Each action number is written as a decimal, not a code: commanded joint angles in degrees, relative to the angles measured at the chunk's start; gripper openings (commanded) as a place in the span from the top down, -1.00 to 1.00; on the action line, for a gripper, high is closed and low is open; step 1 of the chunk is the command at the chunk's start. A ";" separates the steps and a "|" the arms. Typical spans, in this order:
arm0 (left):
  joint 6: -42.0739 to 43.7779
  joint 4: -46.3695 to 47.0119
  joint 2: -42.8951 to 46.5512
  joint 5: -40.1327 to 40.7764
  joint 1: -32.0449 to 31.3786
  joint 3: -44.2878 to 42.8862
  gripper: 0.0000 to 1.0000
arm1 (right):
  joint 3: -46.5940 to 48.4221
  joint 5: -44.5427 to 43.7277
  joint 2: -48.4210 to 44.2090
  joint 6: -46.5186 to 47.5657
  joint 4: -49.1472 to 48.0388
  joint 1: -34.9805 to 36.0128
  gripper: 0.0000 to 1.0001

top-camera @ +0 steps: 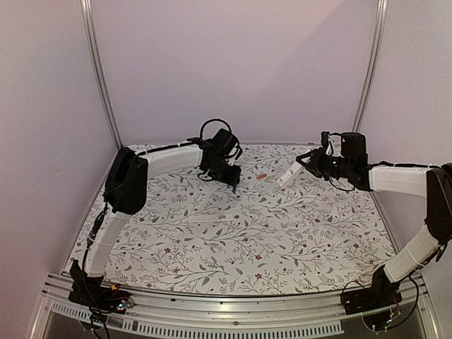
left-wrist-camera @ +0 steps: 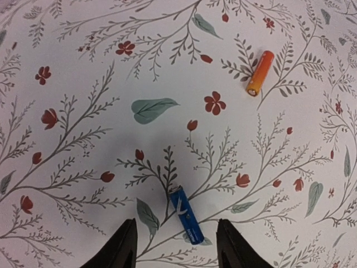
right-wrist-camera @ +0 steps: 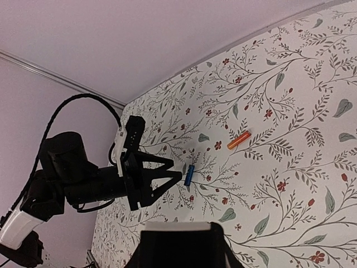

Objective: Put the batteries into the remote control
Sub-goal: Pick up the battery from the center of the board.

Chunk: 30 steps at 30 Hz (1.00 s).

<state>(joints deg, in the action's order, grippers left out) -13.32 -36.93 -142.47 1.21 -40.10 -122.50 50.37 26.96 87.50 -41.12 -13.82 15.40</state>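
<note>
The blue battery [left-wrist-camera: 186,216] lies on the floral cloth between my left gripper's [left-wrist-camera: 177,248] open fingers, near their tips and apart from both. It also shows in the right wrist view [right-wrist-camera: 189,175], just ahead of the left gripper [right-wrist-camera: 170,176]. The orange-red battery [left-wrist-camera: 260,73] lies farther off, to the right; it shows in the top view [top-camera: 261,176] and the right wrist view [right-wrist-camera: 239,140]. My right gripper [top-camera: 305,164] is shut on the white remote control [top-camera: 288,174] and holds it tilted above the table. Only the remote's end edge [right-wrist-camera: 178,226] shows in the right wrist view.
The table is covered by a floral cloth [top-camera: 233,240]. Pale walls and metal posts [top-camera: 102,78] close in the back and sides. The left arm [top-camera: 127,183] reaches across the table's far left.
</note>
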 commanded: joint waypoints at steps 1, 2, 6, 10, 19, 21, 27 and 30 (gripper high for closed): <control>-0.53 -0.82 -1.67 0.91 -1.12 0.02 0.02 | 1.13 2.20 0.36 0.59 -1.56 -0.18 1.00; -0.49 -1.12 -2.19 1.16 -1.20 -0.35 0.03 | 1.13 2.55 0.31 0.75 -1.55 -0.19 1.00; -0.02 -2.42 -4.16 1.64 -1.46 -2.01 0.05 | 0.90 3.62 -0.35 1.45 -1.69 -0.19 1.00; 0.52 -4.27 -6.12 2.07 -1.72 -4.20 0.12 | 0.72 4.05 -0.82 1.75 -1.73 -0.18 1.00; 2.44 -5.81 -5.92 3.20 -2.74 -3.93 0.62 | 0.34 4.77 -0.60 1.90 -1.75 -0.17 1.00; 2.75 -6.00 -5.40 3.59 -2.94 -3.39 0.70 | 0.34 5.06 -0.54 1.84 -1.73 -0.20 1.00; 3.53 -5.44 -2.90 3.50 -3.27 -0.51 0.83 | 0.13 5.83 -0.49 1.84 -1.73 -0.22 1.00; 3.77 -5.31 -1.32 3.40 -3.53 0.99 0.89 | -0.05 7.12 -0.49 1.90 -1.80 -0.19 1.00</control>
<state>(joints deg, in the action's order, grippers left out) -10.48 -39.64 -146.06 5.41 -42.00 -124.33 50.37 31.97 87.50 -39.83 -14.22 15.40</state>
